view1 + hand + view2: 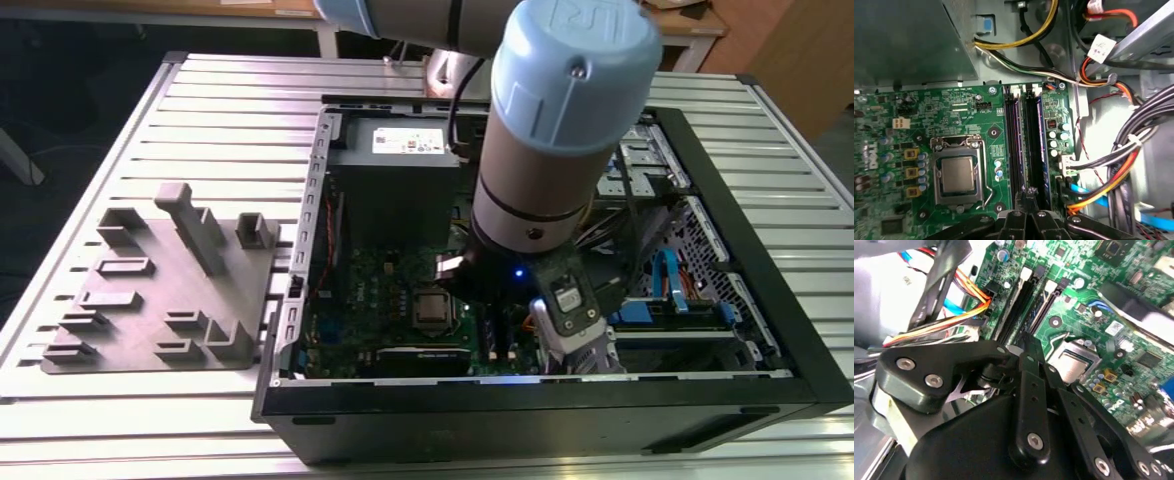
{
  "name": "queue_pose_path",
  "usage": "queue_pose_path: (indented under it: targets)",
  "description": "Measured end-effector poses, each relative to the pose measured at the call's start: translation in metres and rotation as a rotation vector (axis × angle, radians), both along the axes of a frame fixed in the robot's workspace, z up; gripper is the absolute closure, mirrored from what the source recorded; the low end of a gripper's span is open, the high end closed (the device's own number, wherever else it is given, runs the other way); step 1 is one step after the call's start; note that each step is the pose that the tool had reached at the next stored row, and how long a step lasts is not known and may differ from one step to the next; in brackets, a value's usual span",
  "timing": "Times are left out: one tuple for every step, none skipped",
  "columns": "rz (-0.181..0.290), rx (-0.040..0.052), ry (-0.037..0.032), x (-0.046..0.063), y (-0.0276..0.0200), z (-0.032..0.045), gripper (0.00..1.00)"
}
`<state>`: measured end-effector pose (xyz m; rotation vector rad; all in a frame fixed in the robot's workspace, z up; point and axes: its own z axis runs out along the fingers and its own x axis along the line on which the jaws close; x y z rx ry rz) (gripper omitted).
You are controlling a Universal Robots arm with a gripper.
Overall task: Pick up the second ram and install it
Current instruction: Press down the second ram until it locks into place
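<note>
My gripper (1029,196) hangs inside the open computer case, low over the near end of the two long black memory slots (1014,140) on the green motherboard (954,105). Its black fingers (1030,371) are drawn together on nothing. The tips sit between the two slots, next to the square silver processor socket (957,174). In the exterior view the arm's grey and blue wrist (554,150) is above the gripper, which partly hides the slots.
The black case wall (534,395) rings the work area. Bundles of orange, yellow and black cables (1114,170) and a metal bracket lie close beside the slots. The power supply (398,160) fills the far end of the case. A grey plastic block with raised holders (160,290) lies on the slatted table at the exterior view's left.
</note>
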<state>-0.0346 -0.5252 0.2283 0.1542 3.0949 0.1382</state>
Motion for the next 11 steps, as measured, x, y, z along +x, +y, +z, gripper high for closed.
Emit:
queue_pose_path:
  targets:
    - [0.0, -0.0001, 0.0, 0.0, 0.0, 0.0034, 0.93]
    - [0.0, -0.0002, 0.0, 0.0, -0.0001, 0.0067, 0.93]
    - [0.0, -0.0003, 0.0001, 0.0, -0.0001, 0.0103, 0.93]
    - [0.0, -0.0003, 0.0001, 0.0, -0.0001, 0.014, 0.93]
    - [0.0, -0.0003, 0.0001, 0.0, -0.0001, 0.0173, 0.93]
    - [0.0, -0.0005, 0.0002, 0.0, -0.0001, 0.0192, 0.93]
    - [0.0, -0.0002, 0.0001, 0.0, 0.0, 0.0192, 0.93]
    - [0.0, -0.0001, 0.0, 0.0, 0.0, 0.0192, 0.93]
    - [0.0, 0.0, 0.0, 0.0, 0.0, 0.0193, 0.93]
    - [0.0, -0.0002, 0.0001, 0.0, -0.0001, 0.0194, 0.93]
    - [0.0, -0.0001, 0.0002, 0.0, 0.0002, 0.0195, 0.93]
